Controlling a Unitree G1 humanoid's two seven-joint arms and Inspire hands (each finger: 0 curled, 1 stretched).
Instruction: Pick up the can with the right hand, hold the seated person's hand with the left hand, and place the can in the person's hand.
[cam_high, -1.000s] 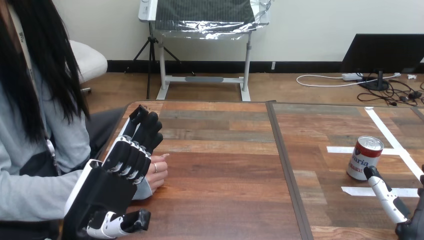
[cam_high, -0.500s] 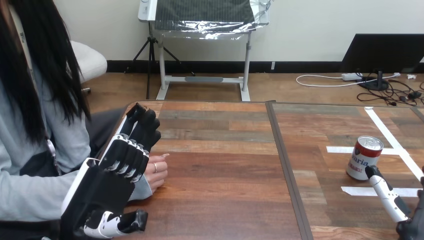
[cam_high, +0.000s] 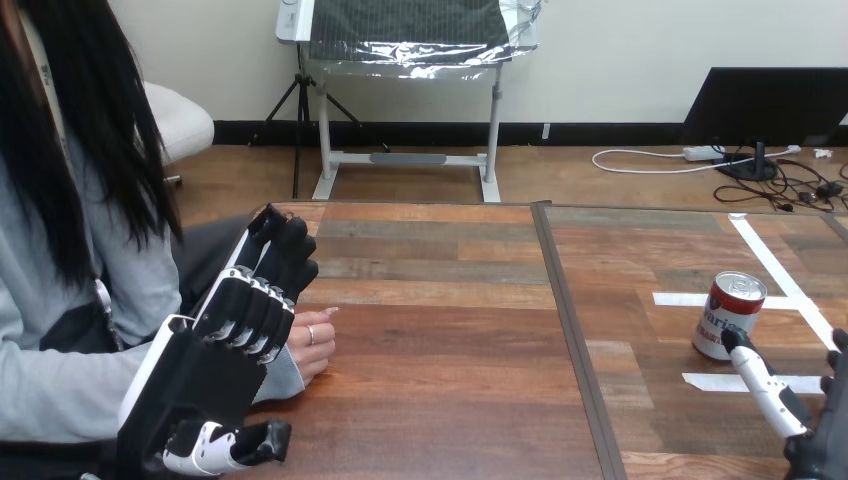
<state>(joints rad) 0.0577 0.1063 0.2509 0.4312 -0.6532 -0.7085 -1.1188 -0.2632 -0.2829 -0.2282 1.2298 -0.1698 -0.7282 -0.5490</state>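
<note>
A red and white can (cam_high: 731, 314) stands upright on the right half of the table, among white tape lines. My right hand (cam_high: 770, 390) comes in at the bottom right corner, open, with a straight finger whose tip reaches the can's near lower side. My left hand (cam_high: 240, 330) hovers at the table's left side, open, its straight fingers stretched over the person's hand (cam_high: 313, 341). That hand rests on the table, partly hidden behind my left hand. I cannot tell whether the two touch.
A dark seam (cam_high: 567, 320) runs front to back between the two tabletops. White tape lines (cam_high: 770, 262) mark the right tabletop around the can. The person sits close against the table's left edge.
My left hand has drifted slightly left and toward me. My right hand has edged a little closer to the can. The can and the person's hand have stayed put.
</note>
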